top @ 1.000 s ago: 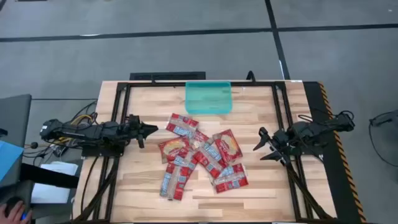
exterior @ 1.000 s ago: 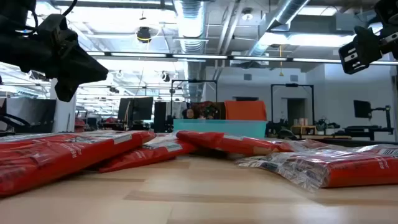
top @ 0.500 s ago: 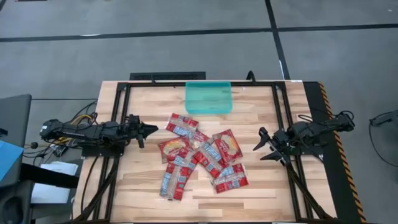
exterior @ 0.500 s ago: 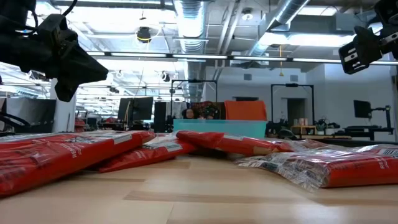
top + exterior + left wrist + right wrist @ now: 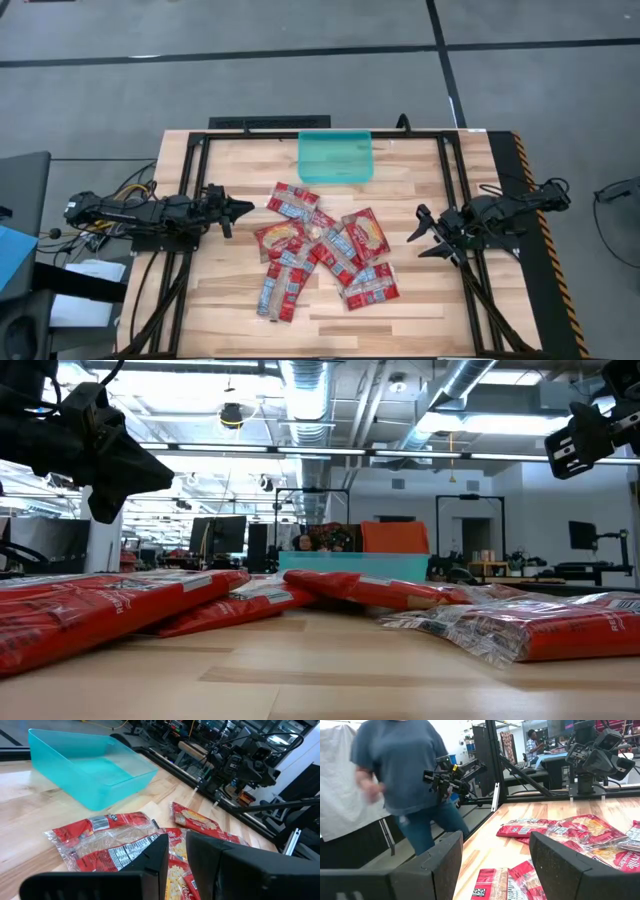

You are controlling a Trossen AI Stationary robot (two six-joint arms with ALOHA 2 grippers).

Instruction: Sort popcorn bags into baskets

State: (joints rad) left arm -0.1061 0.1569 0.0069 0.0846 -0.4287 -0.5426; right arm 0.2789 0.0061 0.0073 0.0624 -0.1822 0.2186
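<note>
Popcorn bags piled mid-table, both arms parked off to the sides

The popcorn bags (image 5: 322,256) sit heaped mid-table; left gripper (image 5: 243,210) hovers just beside them, fingers nearly together on nothing, right gripper (image 5: 421,233) spread wide and empty. Teal basket (image 5: 336,157) sits farther back, nothing in it.
</note>
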